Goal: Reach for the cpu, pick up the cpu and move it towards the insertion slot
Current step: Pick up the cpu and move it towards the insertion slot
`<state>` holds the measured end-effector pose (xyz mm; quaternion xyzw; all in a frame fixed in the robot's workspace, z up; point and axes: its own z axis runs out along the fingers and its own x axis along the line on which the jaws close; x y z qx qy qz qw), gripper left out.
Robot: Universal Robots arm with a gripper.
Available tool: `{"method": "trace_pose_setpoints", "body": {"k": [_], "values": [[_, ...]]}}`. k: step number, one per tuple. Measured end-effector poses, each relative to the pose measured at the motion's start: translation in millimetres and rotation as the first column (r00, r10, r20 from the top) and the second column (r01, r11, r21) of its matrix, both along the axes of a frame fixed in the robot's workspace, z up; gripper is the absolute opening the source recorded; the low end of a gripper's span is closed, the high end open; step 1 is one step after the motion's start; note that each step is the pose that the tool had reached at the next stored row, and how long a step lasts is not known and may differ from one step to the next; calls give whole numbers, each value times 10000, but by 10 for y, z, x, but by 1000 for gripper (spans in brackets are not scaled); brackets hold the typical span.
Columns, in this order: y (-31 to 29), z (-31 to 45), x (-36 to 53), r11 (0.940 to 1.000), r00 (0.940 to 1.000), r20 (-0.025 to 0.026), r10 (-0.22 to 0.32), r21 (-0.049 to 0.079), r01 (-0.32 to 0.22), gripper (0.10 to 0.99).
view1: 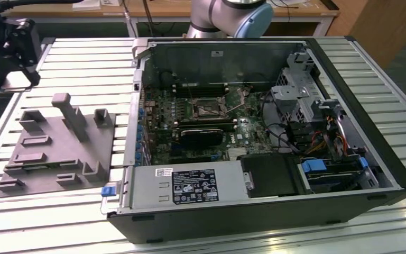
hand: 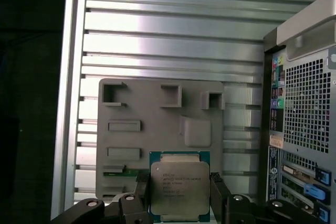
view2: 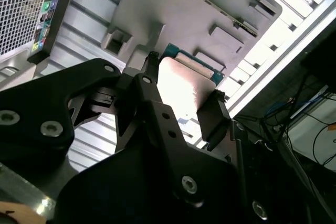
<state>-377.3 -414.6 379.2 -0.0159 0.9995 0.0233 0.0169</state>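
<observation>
**Pincer** [hand: 179,195]: closed onto the cpu [hand: 178,187], one black finger [hand: 218,195] pressed against each of two opposite edges. This is seen in both wrist views.

**Cpu:** silvery lid and green rim. It is held over one end of the grey tray [hand: 157,119], apart from it.

**Tray:** lies on the slatted counter [view1: 83,58], beside the open case [view1: 393,164].
- It carries moulded pegs and recesses.
- The square recess [hand: 197,131] is bare.
- A green strip [hand: 113,171] lies in one slot; its kind cannot be made out.

**Case, contents:**
- Motherboard [view1: 249,129] bearing the insertion slot [view1: 208,108], well apart from the tray.
- Black block [view1: 199,138] just beside that slot.
- Power supply [view1: 188,186] along the case wall nearest the exterior view.
- Loose cables.

**Obscured:**
- One edge of the cpu is cut off by the frame in the first wrist view.
- Its face is washed out by glare in the second wrist view.
- The finger pads are hidden behind the chip's edges.
</observation>
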Motion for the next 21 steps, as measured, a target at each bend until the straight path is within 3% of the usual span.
{"method": "trace_pose_setpoints", "body": {"k": [21], "values": [[0, 0, 402, 10000, 10000, -5, 0, 0, 0, 541]]}}
